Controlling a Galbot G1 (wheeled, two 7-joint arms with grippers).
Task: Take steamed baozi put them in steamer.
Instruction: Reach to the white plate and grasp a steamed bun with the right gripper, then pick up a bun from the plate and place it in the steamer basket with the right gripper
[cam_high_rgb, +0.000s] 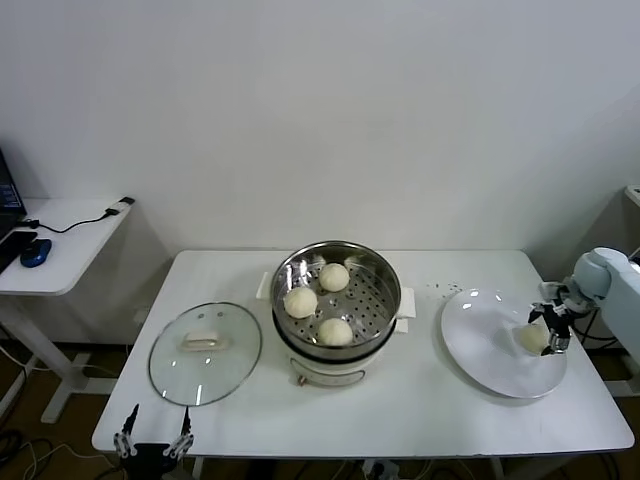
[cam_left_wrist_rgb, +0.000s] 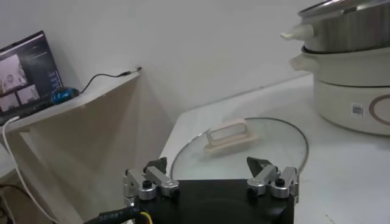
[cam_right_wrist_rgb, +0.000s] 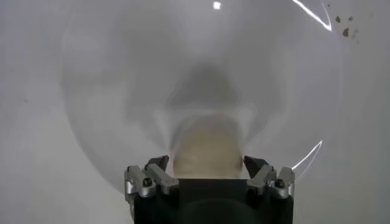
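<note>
The steel steamer (cam_high_rgb: 380, 300) stands mid-table with three cream-white baozi on its perforated tray, one at the back (cam_high_rgb: 334, 277), one on the left (cam_high_rgb: 300, 301) and one at the front (cam_high_rgb: 335, 331). A fourth baozi (cam_high_rgb: 531, 339) lies on the white plate (cam_high_rgb: 490, 345) at the right. My right gripper (cam_high_rgb: 550, 328) is low over the plate, open, with its fingers on either side of that baozi (cam_right_wrist_rgb: 207, 149) and small gaps showing. My left gripper (cam_high_rgb: 152, 440) is parked open at the table's front left corner (cam_left_wrist_rgb: 210, 173).
The glass lid (cam_high_rgb: 205, 352) with a white handle lies flat left of the steamer, just ahead of my left gripper (cam_left_wrist_rgb: 244, 146). A side desk (cam_high_rgb: 60, 240) with a laptop, mouse and cable stands at the far left. A wall runs behind the table.
</note>
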